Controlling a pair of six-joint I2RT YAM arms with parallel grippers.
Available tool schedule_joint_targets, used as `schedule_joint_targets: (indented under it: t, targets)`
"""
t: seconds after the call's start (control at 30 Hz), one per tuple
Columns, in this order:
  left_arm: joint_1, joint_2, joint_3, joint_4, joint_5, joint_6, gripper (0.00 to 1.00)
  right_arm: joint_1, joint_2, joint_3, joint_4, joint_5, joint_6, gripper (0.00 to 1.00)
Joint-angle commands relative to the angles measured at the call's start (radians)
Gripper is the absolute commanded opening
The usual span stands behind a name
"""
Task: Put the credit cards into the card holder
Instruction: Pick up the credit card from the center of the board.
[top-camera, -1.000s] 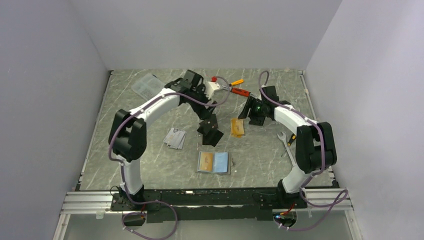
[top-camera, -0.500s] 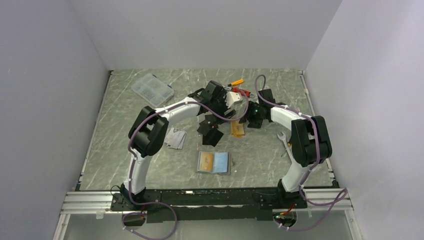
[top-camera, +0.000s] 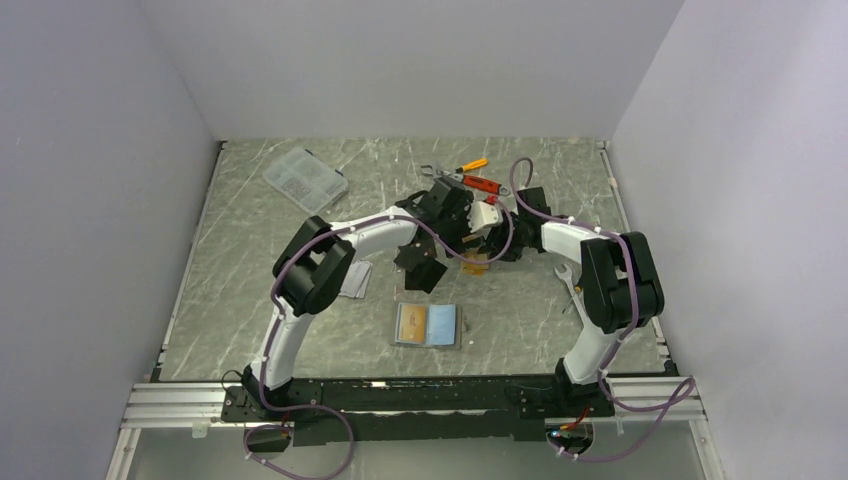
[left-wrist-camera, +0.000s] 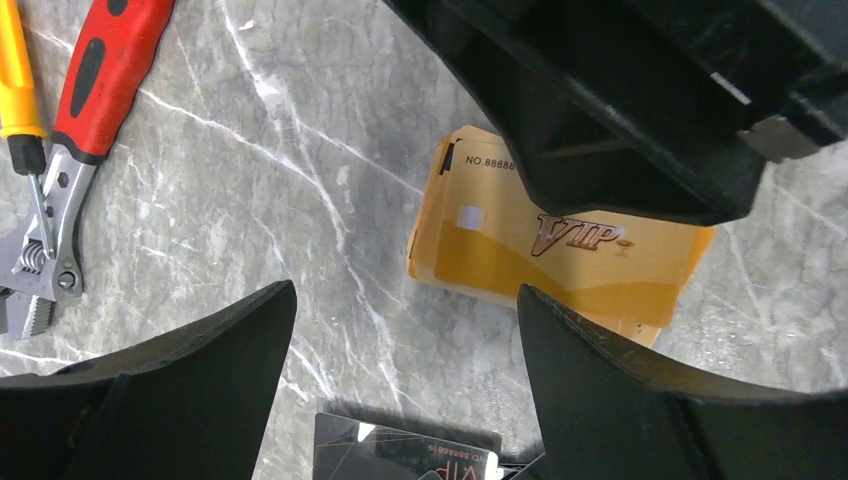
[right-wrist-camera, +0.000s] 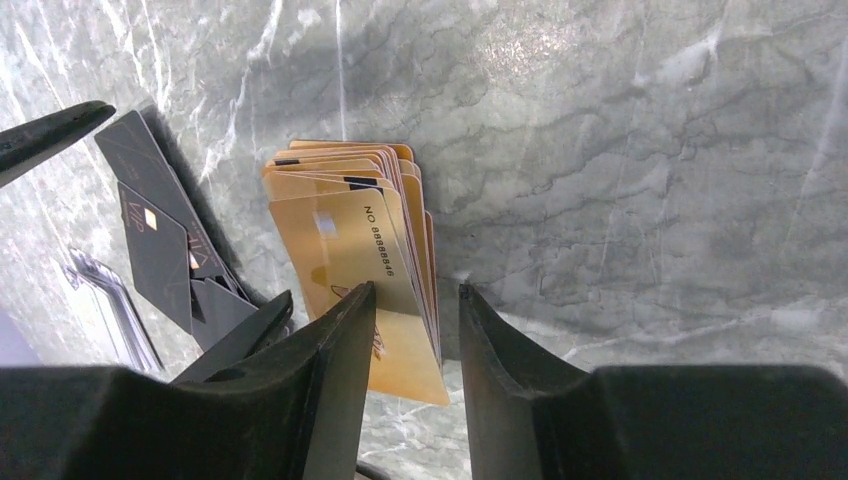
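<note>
Cards of orange-gold colour (right-wrist-camera: 345, 225) lie in a small fanned stack near the middle of the bench (top-camera: 220, 300). Their long side runs straight away from the right hand (right-wrist-camera: 416, 290). This hand is narrow and straddles the stack's near end; I cannot tell if it pinches. The card holder (top-camera: 428, 325) lies open nearer the arm bases, long side across. The left hand (left-wrist-camera: 405, 300) hangs wide above the cards, and both arms are bent inward.

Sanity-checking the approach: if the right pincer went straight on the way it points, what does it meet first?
The fanned stack of orange-gold cards: the right pincer points down with its open jaws over the stack's near end. The table lies right beneath. Height above the cards is unclear.
</note>
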Motion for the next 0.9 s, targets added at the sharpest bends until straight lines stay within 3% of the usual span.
schedule_joint_targets:
  t: [0.0,0.67,0.87]
  targets:
    - [-0.004,0.021,0.063,0.017,-0.035,0.044,0.88,-0.001,0.000,-0.046,0.010,0.031,0.007,0.37]
    - [-0.044,0.084,0.129,-0.037,-0.067,0.104,0.89,-0.026,-0.117,-0.201,0.030,0.047,0.038,0.32]
    - [-0.047,0.080,0.124,-0.053,-0.062,0.110,0.89,-0.051,-0.140,-0.260,0.120,-0.067,0.083,0.35]
